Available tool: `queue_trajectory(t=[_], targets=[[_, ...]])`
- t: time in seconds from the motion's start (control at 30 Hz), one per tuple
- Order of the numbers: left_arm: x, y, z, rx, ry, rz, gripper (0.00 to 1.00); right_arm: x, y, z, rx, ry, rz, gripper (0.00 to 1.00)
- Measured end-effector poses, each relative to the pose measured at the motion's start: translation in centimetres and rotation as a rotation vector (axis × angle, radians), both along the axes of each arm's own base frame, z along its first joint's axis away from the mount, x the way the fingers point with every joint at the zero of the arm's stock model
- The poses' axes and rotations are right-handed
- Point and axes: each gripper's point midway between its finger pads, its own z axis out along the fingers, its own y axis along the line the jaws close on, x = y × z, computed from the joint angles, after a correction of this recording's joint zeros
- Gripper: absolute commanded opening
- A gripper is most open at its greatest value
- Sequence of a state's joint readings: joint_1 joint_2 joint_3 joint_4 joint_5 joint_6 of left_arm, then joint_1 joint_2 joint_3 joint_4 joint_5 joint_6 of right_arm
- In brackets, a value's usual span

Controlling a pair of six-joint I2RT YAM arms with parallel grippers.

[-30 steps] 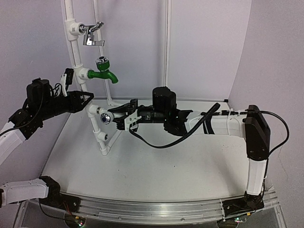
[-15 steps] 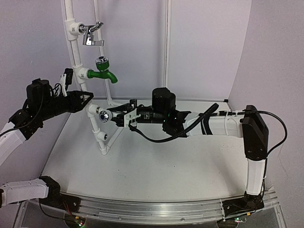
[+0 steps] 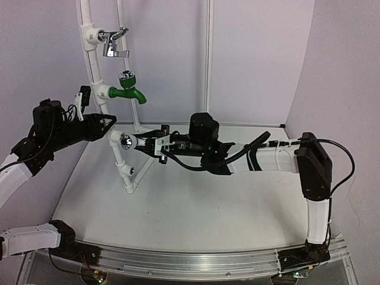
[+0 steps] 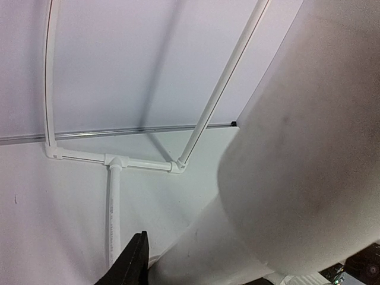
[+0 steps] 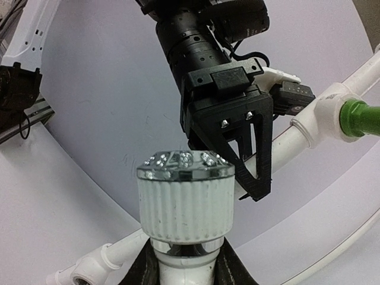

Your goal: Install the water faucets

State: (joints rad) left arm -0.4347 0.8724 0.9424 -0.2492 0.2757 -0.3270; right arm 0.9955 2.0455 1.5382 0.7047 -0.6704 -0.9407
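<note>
Looking down on a white tabletop (image 3: pixel 196 202), we see a white pipe frame (image 3: pixel 95 65) standing at the back left. A chrome lever tap (image 3: pixel 113 43) is on its top outlet and a green tap (image 3: pixel 129 92) on the second one. Our right hand (image 3: pixel 138 143) reaches across from the right and is clamped on the white water faucet (image 3: pixel 126 142), whose shiny round knob glints at the third outlet down the upright. In the right wrist view, the faucet's ribbed white knob with its chrome cap rises just above that grip. Our left hand (image 3: pixel 108 127) appears closed on the pipe just above the same outlet, bracing it. We cannot tell how far the thread has seated. To do this step well, we judge the faucet should be held square to the outlet and turned gently while the left hand stops the frame twisting. A tilted start could cross the thread.
</note>
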Motion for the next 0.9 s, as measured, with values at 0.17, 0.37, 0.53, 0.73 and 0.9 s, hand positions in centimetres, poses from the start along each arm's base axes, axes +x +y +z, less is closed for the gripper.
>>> queue_trajectory(t=[0.17,0.37,0.53,0.73,0.9], targets=[[-0.06,0.04,0.01,-0.002,0.0,0.001,0.0,0.11,-0.15,-0.11,0.026,0.047,0.003,0.0],[-0.06,0.04,0.01,-0.003,0.0,0.001,0.0,0.32,-0.32,-0.22,0.047,0.087,0.006,0.0],[-0.03,0.08,0.0,-0.004,0.001,0.004,0.0,0.41,-0.31,-0.21,0.059,0.113,0.01,0.0],[0.0,0.11,0.0,-0.004,0.002,0.007,0.0,0.61,-0.47,-0.44,0.069,0.142,-0.001,0.0],[0.01,0.12,0.0,-0.004,0.002,0.008,0.0,0.78,-0.56,-0.59,0.074,0.158,-0.01,0.0]])
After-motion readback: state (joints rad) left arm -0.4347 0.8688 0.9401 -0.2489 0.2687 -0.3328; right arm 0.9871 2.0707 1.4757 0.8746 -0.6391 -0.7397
